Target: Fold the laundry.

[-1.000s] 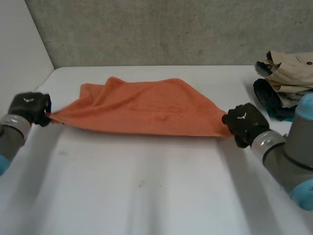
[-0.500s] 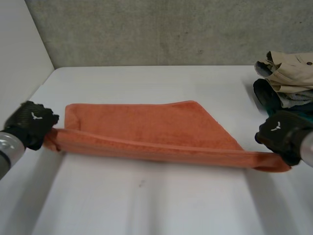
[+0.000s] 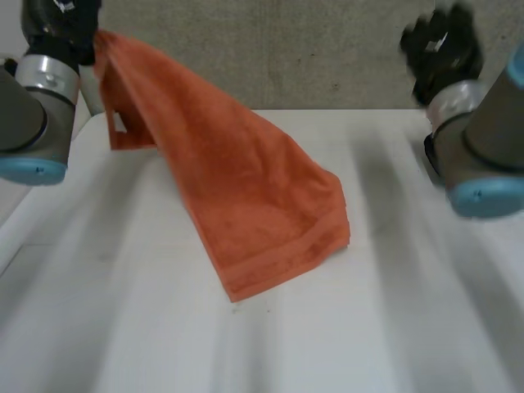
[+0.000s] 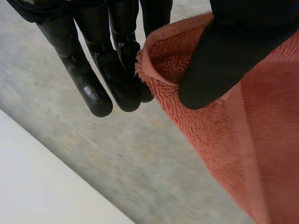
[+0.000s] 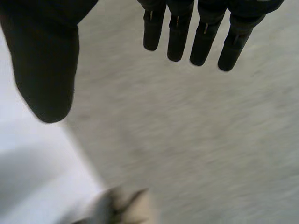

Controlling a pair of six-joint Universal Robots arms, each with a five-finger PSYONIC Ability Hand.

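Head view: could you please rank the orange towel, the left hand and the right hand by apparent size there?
1. The orange towel, clearly the largest.
2. The right hand and the left hand look alike. The left hand is cut off at the frame's edge, so I won't rank them.

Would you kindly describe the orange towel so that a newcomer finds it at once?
Start at the white table. From its middle, the orange terry towel slopes up to the left hand, which pinches its corner. Nothing else here is orange or hangs.
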